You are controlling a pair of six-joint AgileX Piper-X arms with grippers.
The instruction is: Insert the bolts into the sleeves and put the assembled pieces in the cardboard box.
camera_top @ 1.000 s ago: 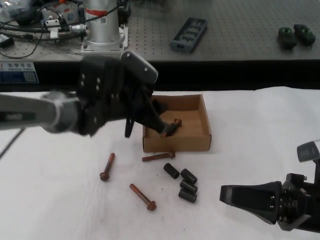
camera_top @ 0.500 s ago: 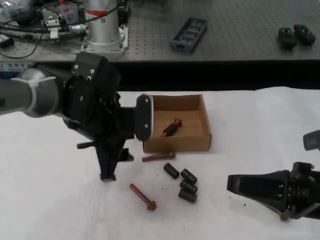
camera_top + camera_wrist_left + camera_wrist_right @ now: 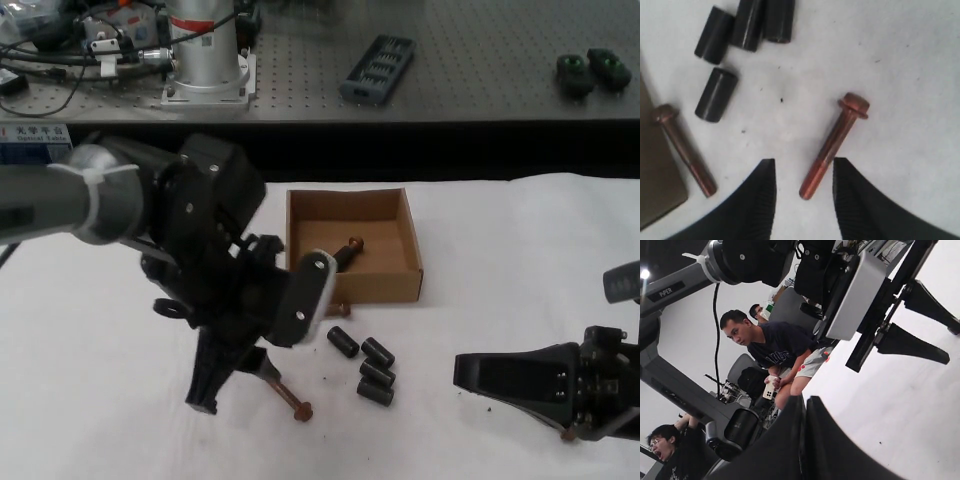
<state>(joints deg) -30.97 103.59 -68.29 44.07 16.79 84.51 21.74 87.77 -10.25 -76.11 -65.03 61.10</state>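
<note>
On the white cloth lies a copper bolt (image 3: 832, 147), its threaded end between the two fingers of my open left gripper (image 3: 804, 165). In the high view that gripper (image 3: 225, 385) points down at the bolt (image 3: 290, 400), left of the sleeves. Several black sleeves (image 3: 370, 368) lie loose in front of the cardboard box (image 3: 352, 285). A second bolt (image 3: 684, 149) lies along the box's front wall. One assembled piece (image 3: 345, 252) rests inside the box. My right gripper (image 3: 470, 372) hovers low at the front right, its fingers (image 3: 790, 440) pressed together.
The bulky left arm (image 3: 200, 240) covers the cloth left of the box. A small copper bit (image 3: 568, 434) shows under the right gripper's body. Behind the cloth is a perforated bench with a dark tray (image 3: 378, 65) and a metal column (image 3: 205, 45).
The left arm has swung from over the box down to the front, and its fingers now straddle the bolt on the cloth. The right gripper has shifted slightly right.
</note>
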